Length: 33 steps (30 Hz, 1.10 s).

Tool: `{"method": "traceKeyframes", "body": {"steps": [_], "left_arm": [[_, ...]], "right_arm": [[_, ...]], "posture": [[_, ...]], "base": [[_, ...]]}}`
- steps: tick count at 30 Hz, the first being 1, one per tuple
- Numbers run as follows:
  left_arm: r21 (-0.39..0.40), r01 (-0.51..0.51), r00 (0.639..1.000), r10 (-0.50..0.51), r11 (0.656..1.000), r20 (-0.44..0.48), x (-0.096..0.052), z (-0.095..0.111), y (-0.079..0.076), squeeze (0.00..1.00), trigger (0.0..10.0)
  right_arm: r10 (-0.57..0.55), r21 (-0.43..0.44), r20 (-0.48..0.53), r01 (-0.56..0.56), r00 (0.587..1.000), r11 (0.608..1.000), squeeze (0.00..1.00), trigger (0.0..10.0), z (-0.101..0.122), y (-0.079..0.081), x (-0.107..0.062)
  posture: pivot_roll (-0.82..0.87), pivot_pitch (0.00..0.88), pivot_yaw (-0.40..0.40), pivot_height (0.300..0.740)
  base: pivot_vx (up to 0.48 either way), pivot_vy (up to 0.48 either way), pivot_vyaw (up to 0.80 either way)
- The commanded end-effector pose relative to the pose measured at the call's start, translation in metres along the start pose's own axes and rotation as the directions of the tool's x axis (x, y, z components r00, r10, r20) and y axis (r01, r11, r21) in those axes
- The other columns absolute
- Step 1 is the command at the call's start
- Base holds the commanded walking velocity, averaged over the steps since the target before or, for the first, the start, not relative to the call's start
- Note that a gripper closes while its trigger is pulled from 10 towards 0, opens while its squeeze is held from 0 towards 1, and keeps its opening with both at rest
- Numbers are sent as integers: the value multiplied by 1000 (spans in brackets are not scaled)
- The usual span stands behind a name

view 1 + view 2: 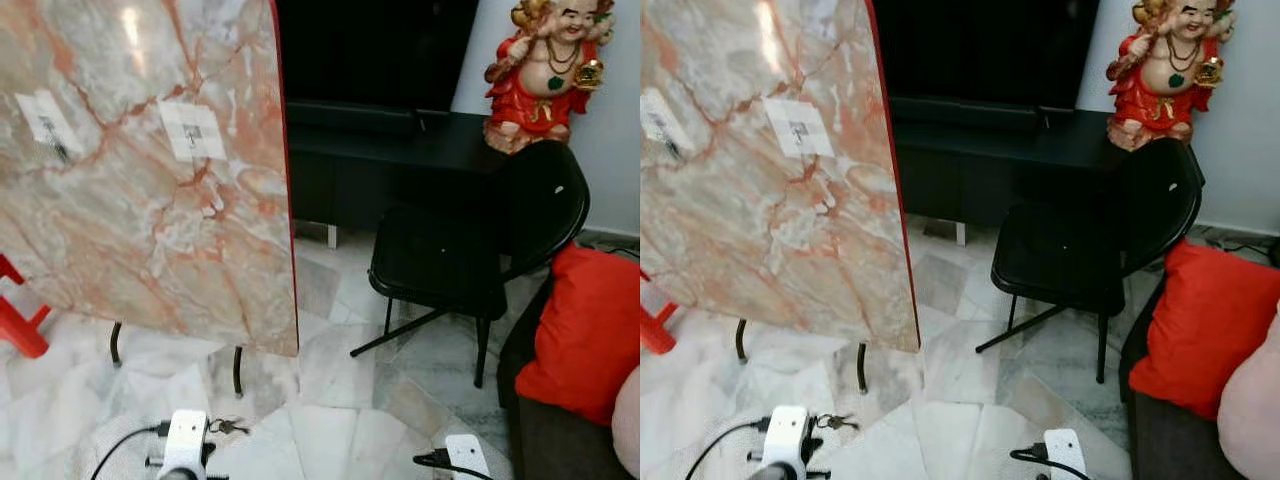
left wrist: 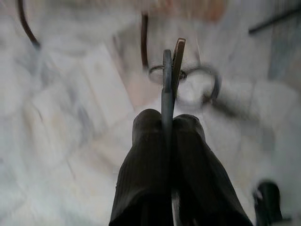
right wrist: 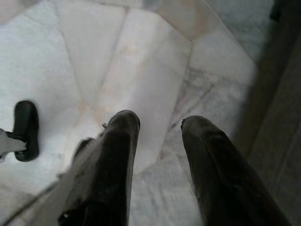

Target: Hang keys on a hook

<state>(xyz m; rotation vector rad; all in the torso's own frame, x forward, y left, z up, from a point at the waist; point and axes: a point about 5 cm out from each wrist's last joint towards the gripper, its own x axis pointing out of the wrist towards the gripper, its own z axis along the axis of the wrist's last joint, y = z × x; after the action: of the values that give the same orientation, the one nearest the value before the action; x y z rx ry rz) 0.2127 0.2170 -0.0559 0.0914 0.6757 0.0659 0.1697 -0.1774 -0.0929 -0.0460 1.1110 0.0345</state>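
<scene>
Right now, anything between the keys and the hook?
No, only open air: the hooks are on the white pads ahead. The left gripper is shut on the keys, well above the floor, with a marble panel propped upright just ahead.

Head eyes look forward-down, sharing the chair; wrist views, perhaps blurred, face floor.

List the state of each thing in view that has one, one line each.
left gripper: shut on the keys, well above the floor
keys: pinched upright, ring hanging beyond the fingertips
right gripper: open, holding nothing
black folding chair: unfolded, seat bare
marble table top: tipped up, on thin legs
</scene>
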Motion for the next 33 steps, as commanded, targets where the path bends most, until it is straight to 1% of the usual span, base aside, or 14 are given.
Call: {"method": "traceKeyframes", "body": {"steps": [1, 2, 3, 5, 6, 7, 8, 11, 17, 18, 22, 25, 28, 33], "left_arm": [[4, -30, 999, 29, 1000, 42, 2, 10, 9, 0, 10000], [0, -40, 996, 40, 999, 79, 3, 18, 11, 0, 10000], [-23, -57, 979, 60, 998, 192, 6, 41, 14, 0, 10000], [-31, -59, 953, 66, 998, 296, 7, 63, 15, 0, 10000], [-33, -56, 919, 65, 998, 389, 7, 84, 14, 0, 10000], [-33, -56, 919, 65, 998, 389, 7, 84, 14, 0, 10000], [-46, -54, 888, 69, 997, 455, 5, 98, 12, 0, 10000], [-66, -53, 844, 80, 996, 531, 0, 115, 11, 0, 10000], [-110, -54, 789, 110, 992, 605, -9, 131, 11, 0, 10000], [-109, -57, 770, 113, 992, 628, -11, 138, 10, 0, 10000], [-109, -48, 742, 109, 993, 661, -16, 147, 5, 0, 10000], [-112, -50, 736, 112, 992, 668, -18, 149, 3, 0, 10000], [-134, -48, 717, 128, 990, 685, -30, 148, -3, 0, 10000], [-146, -35, 714, 127, 989, 689, -38, 144, -13, 0, 10000]], "right_arm": [[10, 3, 11, -10, 1000, 1000, 0, 10000, 3, 5, 1], [13, -5, 13, -13, 1000, 1000, 0, 10000, 4, 5, 1], [17, -13, 17, -16, 1000, 1000, 0, 10000, 5, 5, 1], [18, -17, 18, -17, 1000, 1000, 0, 10000, 7, 6, 1], [18, -23, 20, -18, 1000, 1000, 0, 10000, 8, 6, 1], [18, -23, 20, -18, 1000, 1000, 0, 10000, 8, 6, 1], [18, -28, 21, -18, 1000, 999, 0, 10000, 9, 5, 1], [18, -39, 23, -17, 1000, 999, 0, 10000, 10, 4, 1], [12, -42, 20, -11, 1000, 999, 0, 10000, 8, 3, 1], [11, -46, 21, -10, 1000, 999, 0, 10000, 8, 1, 0], [4, -52, 16, -3, 1000, 999, 0, 10000, 6, -1, 0], [0, -56, 11, 0, 1000, 998, 0, 10000, 4, -2, 0], [-5, -74, -9, 4, 1000, 997, 0, 10000, -3, -6, -1], [-12, -89, -20, 10, 1000, 996, 0, 10000, -9, -11, -2]], "posture": [[-1, 0, 5, 740], [-3, 0, 9, 740], [-5, 0, 12, 740], [-4, 0, 12, 740], [-2, 0, 11, 740], [-2, 0, 11, 740], [2, 0, 9, 740], [12, 0, 3, 740], [4, 0, 6, 740], [11, 0, 3, 740], [42, 0, -22, 740], [59, 0, -36, 740], [79, 0, -68, 740], [88, 0, -86, 740]], "base": [[0, 0, 0], [0, 0, 0], [0, 0, 0], [0, 0, 0], [0, 0, 0], [0, 0, 0], [0, 0, 0], [0, 0, 0], [0, 0, 0], [0, 0, 0], [0, 0, 0], [0, 0, 0], [0, 0, 0], [0, 0, 0]]}}
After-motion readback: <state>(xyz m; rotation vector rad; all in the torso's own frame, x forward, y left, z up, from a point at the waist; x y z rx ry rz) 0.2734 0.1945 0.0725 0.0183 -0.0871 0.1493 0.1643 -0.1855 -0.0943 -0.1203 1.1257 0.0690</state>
